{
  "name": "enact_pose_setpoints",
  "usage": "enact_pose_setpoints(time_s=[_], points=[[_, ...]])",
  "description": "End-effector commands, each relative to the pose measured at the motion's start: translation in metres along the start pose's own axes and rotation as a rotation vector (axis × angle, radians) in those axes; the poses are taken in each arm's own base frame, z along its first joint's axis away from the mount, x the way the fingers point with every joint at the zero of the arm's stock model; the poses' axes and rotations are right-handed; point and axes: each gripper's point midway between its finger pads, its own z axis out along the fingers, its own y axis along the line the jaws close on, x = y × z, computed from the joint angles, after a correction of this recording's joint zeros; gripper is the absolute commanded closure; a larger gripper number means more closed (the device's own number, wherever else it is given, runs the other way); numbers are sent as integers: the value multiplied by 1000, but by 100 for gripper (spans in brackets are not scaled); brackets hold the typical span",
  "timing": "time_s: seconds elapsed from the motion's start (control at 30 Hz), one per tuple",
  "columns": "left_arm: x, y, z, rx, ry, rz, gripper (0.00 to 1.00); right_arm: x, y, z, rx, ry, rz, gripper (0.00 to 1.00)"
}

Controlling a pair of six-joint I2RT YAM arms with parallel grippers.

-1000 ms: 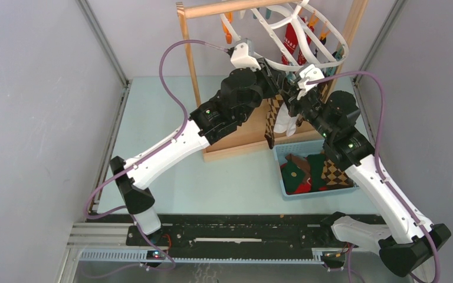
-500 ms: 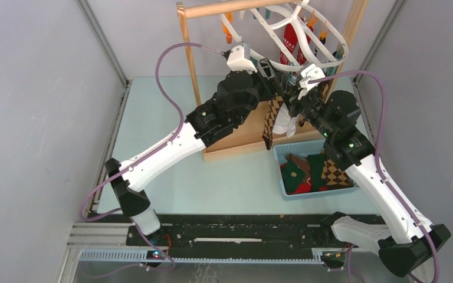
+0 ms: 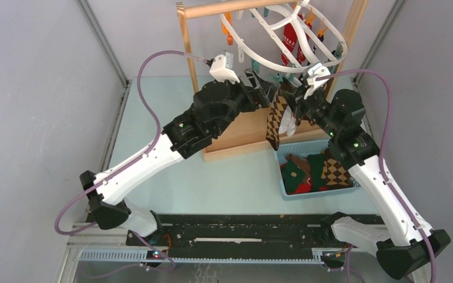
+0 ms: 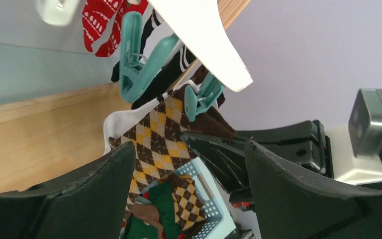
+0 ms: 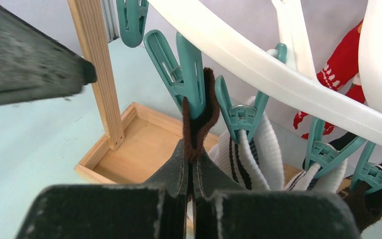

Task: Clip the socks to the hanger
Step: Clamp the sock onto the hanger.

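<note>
Cuff (image 5: pixel 199 127) in right tool (image 5: pixel 192 154): wrist-view only

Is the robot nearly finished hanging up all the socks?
Not yet. Done: red socks and a white sock hang on the hanger. In hand: a teal clip grips the argyle sock, the shut right gripper pinches its cuff, and the left gripper is open nearby. Left: more socks lie in the basket.

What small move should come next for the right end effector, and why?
Probably open the right end effector and back away: the teal clip looks closed on the cuff of the argyle sock, and the left end effector is open, clear of it.
</note>
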Motion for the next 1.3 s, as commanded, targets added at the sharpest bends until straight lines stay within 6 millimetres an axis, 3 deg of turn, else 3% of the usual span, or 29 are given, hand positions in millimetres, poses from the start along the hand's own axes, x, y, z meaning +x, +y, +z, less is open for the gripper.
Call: enact_pose_setpoints(time_s=[0.0, 0.47, 0.73, 1.27], points=[[-17, -13, -24, 84, -12, -22, 15, -30, 0, -13, -5, -62, 2, 100], [-14, -7, -66, 236, -37, 133, 15, -29, -26, -33, 49, -50, -52, 100], [-1, 5, -74, 266, -36, 219, 15, -25, -47, -43, 82, -31, -85, 99], [24, 33, -79, 261, -28, 333, 12, -13, -74, -59, 136, 16, -83, 69]])
